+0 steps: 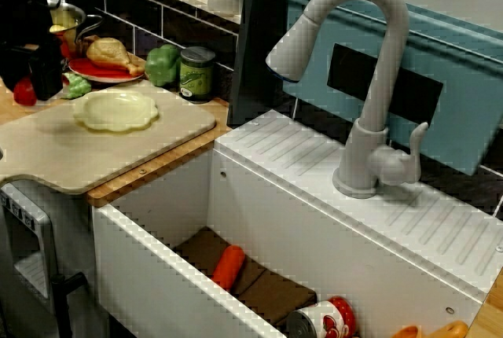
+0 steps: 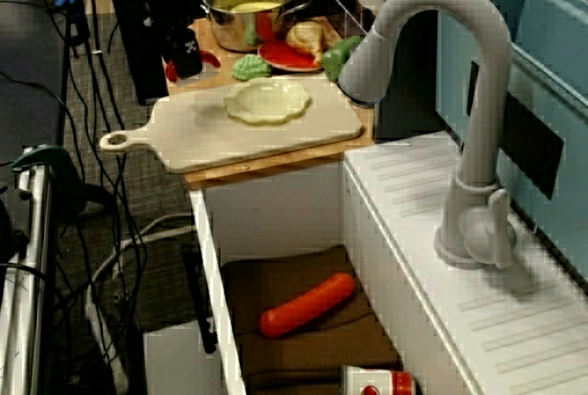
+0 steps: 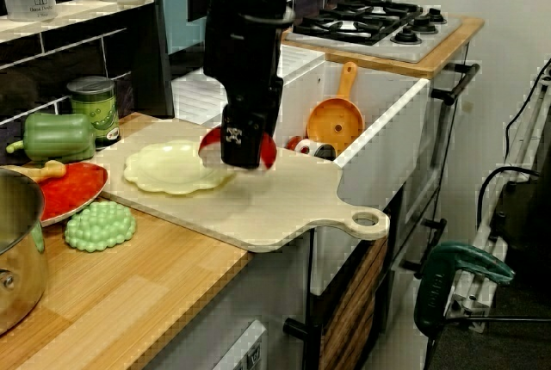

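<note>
Gripper (image 3: 243, 157) hangs low over the cutting board (image 3: 275, 206), just beside the pale scalloped plate (image 3: 172, 166) that lies on it. The claw is pinched on a red piece (image 3: 269, 153). In the view toward the stove, red shows on both sides of the black fingers and a shadow falls on the board beneath, so the piece is held clear of the wood. Its exact shape is hidden by the claw.

Around it, at the counter's back: a green bumpy piece (image 3: 101, 225), a red dish (image 3: 73, 189) carrying a drumstick (image 1: 110, 53), a green pepper (image 3: 58, 136), a labelled can (image 3: 93, 105) and a steel pot (image 2: 250, 11).

Sink (image 1: 149, 263) well apart from the gripper — inside it an orange-red sausage (image 2: 308, 304), a red-and-white tin (image 1: 322, 321) and an orange pan (image 3: 334, 120). Grey faucet (image 1: 369, 78) stands behind the basin.
</note>
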`<control>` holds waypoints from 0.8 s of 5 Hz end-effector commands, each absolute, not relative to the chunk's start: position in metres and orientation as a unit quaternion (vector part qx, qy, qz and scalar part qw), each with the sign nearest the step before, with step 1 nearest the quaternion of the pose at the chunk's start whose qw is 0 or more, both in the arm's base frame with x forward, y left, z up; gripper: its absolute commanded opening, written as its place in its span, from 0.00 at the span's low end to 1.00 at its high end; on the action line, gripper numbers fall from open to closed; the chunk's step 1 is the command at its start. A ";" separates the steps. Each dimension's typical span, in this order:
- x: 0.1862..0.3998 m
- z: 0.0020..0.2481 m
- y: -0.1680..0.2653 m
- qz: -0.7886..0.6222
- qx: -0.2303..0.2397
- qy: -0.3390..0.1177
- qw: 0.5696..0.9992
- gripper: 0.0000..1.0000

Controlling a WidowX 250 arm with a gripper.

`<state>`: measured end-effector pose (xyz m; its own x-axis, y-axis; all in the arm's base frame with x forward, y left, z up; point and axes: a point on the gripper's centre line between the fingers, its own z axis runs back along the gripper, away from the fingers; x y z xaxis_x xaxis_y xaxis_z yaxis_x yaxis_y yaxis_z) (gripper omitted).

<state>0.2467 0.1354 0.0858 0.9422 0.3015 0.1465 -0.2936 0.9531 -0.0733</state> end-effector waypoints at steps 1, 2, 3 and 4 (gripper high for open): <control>0.273 0.107 0.140 0.151 -0.027 -0.094 0.984 0.00; 0.292 0.095 0.132 0.156 -0.025 -0.070 0.985 0.00; 0.302 0.093 0.130 0.159 -0.022 -0.065 0.985 0.00; 0.307 0.092 0.131 0.162 -0.021 -0.064 0.984 0.00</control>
<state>0.3049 0.1197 0.0787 0.9400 0.3312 0.0817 -0.3263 0.9428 -0.0678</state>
